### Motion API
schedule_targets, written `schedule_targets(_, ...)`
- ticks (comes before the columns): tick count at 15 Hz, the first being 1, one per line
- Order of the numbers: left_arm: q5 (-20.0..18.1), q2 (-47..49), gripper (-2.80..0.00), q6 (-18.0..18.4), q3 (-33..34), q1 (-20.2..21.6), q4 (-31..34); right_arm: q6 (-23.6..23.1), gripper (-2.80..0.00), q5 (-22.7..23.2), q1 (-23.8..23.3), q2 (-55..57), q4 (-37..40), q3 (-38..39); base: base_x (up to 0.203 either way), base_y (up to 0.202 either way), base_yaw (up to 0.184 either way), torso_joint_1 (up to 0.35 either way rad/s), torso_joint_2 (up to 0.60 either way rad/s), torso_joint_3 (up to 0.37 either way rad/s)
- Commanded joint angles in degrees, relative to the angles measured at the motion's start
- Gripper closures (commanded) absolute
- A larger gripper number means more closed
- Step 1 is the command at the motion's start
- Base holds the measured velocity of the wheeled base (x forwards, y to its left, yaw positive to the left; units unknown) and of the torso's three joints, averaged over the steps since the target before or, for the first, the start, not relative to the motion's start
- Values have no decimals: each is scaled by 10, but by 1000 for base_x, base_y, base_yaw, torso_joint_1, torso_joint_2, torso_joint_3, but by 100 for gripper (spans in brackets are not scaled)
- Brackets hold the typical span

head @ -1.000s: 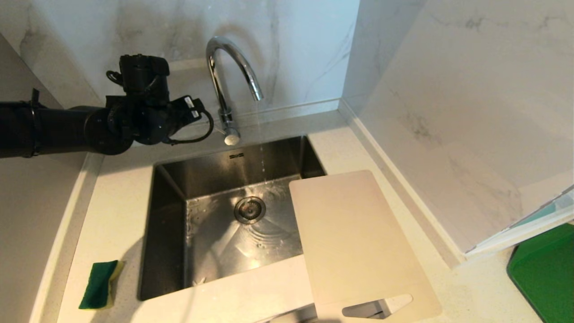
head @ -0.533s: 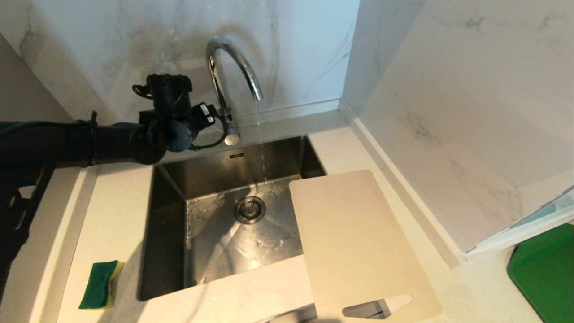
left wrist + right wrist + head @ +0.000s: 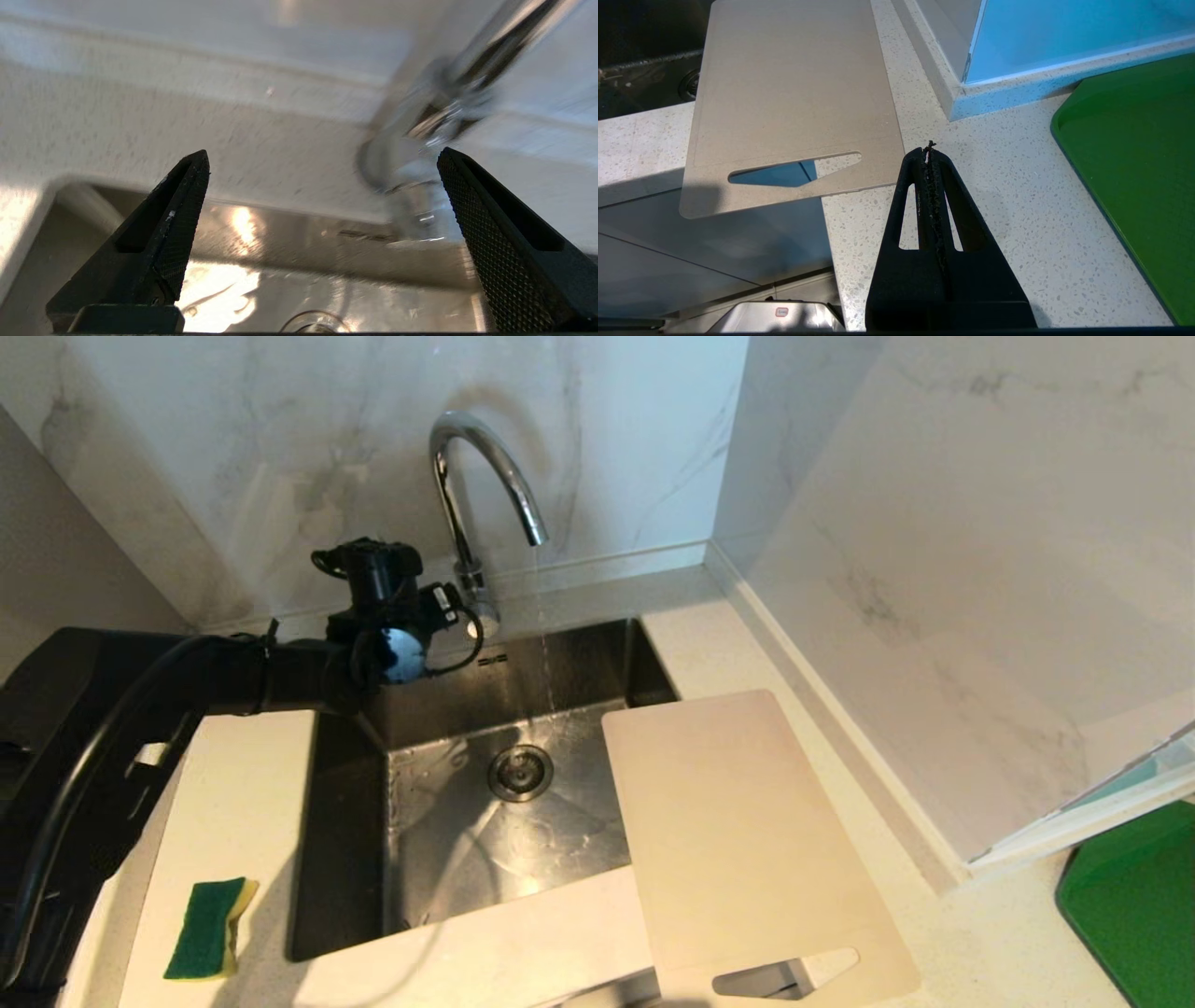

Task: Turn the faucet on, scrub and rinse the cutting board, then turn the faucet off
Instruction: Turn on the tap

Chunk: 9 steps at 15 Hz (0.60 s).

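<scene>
Water runs from the one tall chrome gooseneck faucet (image 3: 481, 485), but the tap step is still under way: the left gripper (image 3: 322, 200), spread wide and empty beside the tap base, is coming down to the tap's handle. One beige plastic cutting board (image 3: 747, 840) bridges the sink's right edge; the right gripper (image 3: 930, 154) is closed, empty.

Speckled counter (image 3: 243, 803); sponge (image 3: 207, 929), cutting board (image 3: 747, 840), seemingly a green tray (image 3: 1134, 905).

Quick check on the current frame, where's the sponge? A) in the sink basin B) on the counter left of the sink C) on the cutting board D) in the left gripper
B: the green-and-yellow sponge lies on the counter left of the sink, nothing touching it.
</scene>
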Motion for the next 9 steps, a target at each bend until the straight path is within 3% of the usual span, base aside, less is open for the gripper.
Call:
schedule_targets(1,1,19,-280,-1,0,4,-2,0,0,0,0,0,0,0,0,0,0,0,0,0)
schedule_targets(9,63,20,-280,-6,13,3,11,0,0,0,0,-1,0,0,0,0,0,0,0,0)
